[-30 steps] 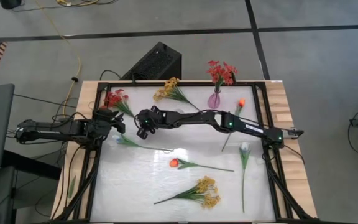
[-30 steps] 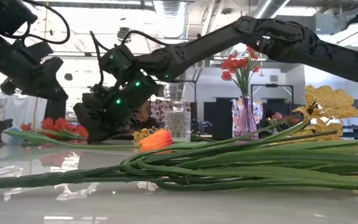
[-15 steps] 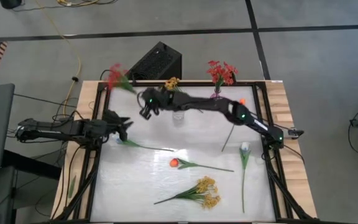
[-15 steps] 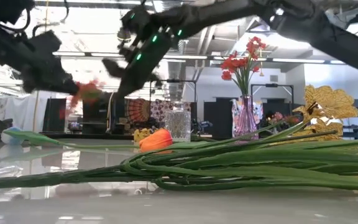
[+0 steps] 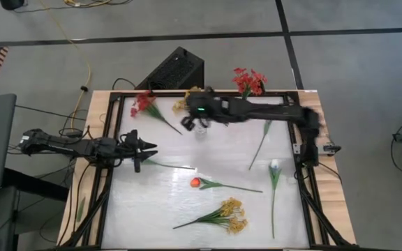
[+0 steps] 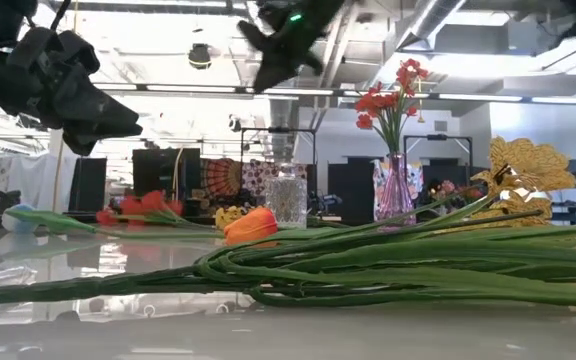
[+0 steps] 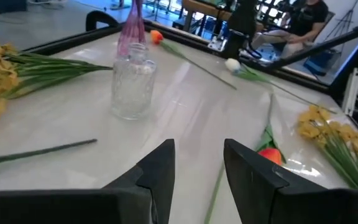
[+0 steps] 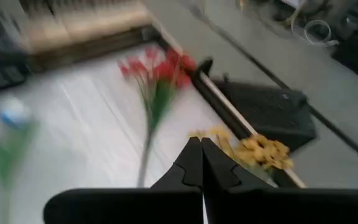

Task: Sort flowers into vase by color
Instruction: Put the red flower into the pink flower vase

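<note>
The worktop (image 5: 152,202) carries scattered flowers; the right gripper (image 5: 185,123) hangs clenched and empty above the clear vase (image 5: 201,130); the left gripper (image 5: 147,147) hangs above the table at the left edge, fingers parted, holding nothing; a red spray (image 5: 145,104) lies at the far left corner; more red blossoms (image 5: 248,80) stand in the pink vase (image 6: 392,190); an orange tulip (image 5: 195,183) lies mid-worktop.

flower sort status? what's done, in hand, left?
Done: one red spray stands in the pink vase. In hand: nothing; the right gripper is shut and empty above the clear vase, and the left gripper is open and empty. Left: red spray, yellow sprays, orange tulip and white tulip lie on the table.
</note>
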### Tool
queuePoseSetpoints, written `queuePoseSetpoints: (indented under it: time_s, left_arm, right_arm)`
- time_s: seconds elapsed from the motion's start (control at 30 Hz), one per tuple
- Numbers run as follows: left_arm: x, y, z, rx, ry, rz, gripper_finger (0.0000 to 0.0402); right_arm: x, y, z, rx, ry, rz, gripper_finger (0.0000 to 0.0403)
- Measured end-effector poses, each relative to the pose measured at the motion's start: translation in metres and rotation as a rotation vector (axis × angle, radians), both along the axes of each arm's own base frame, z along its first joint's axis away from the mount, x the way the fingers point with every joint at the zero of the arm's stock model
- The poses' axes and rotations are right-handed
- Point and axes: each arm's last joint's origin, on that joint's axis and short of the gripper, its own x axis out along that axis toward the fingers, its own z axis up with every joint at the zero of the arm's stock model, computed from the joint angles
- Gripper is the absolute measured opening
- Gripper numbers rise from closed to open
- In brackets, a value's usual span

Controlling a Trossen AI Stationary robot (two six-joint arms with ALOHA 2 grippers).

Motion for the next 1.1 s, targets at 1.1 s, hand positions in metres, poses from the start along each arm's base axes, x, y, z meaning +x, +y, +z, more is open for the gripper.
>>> queuePoseSetpoints:
  time_s: [1.1]
  left_arm:
    - [-0.002, 0.004, 0.024, 0.206, -0.073, 0.151, 0.0125]
  right_arm:
    - [0.121, -0.07, -0.161, 0.43, 0.069, 0.127, 0.0077]
